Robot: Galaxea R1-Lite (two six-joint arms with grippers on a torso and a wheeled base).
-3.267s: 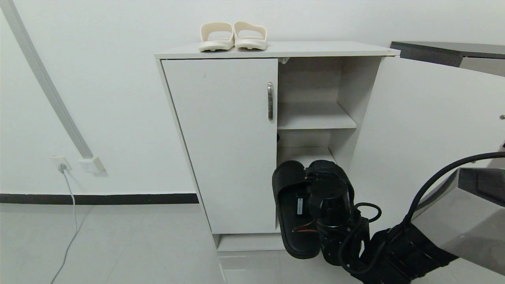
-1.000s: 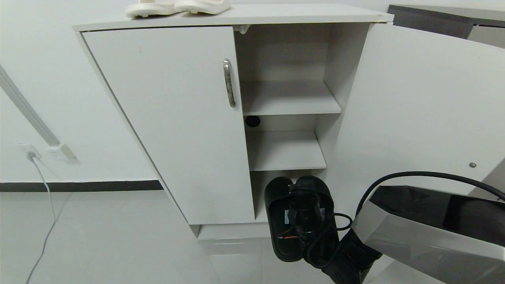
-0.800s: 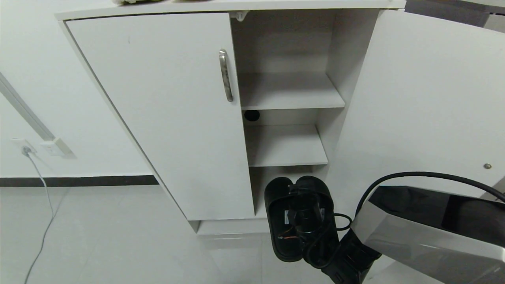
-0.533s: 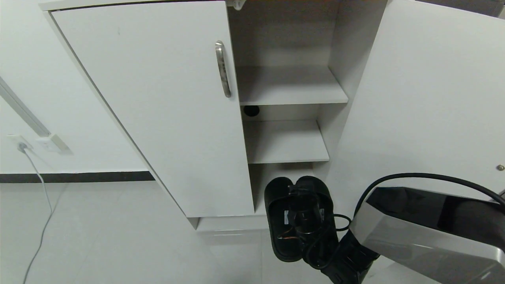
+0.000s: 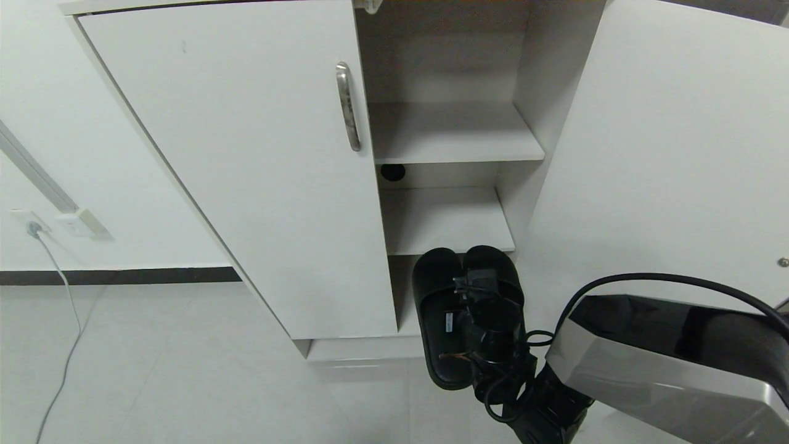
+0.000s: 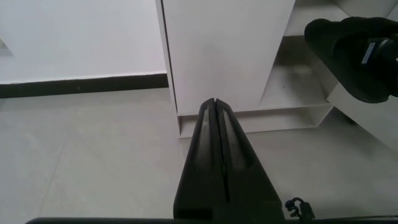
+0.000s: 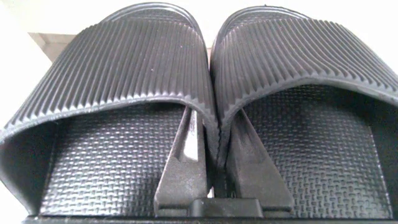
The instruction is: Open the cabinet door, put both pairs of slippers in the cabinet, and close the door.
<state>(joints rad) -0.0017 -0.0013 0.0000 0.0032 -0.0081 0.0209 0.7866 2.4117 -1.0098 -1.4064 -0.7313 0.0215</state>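
Head view: the right arm (image 5: 493,333) covers most of one black slipper, and the white tag on the other's insole is too small to read. The cabinet (image 5: 216,154) loses its top at the frame edge, and the open door (image 5: 666,154) its far side. The bottom compartment sits largely behind the slippers (image 5: 439,308). Right wrist view: the right hand (image 7: 216,124) pinches the inner strap walls, fingertips tucked beneath, heels cut off.

So the right arm (image 5: 669,370) is a chunky angular silver-grey shell with a glossy black top panel. A fat black cable (image 5: 647,276) arches over it, and thinner black wires (image 5: 502,404) loop round the black wrist (image 5: 548,410). The left gripper (image 6: 214,102) is matte black with two long tapered fingers (image 6: 200,162).
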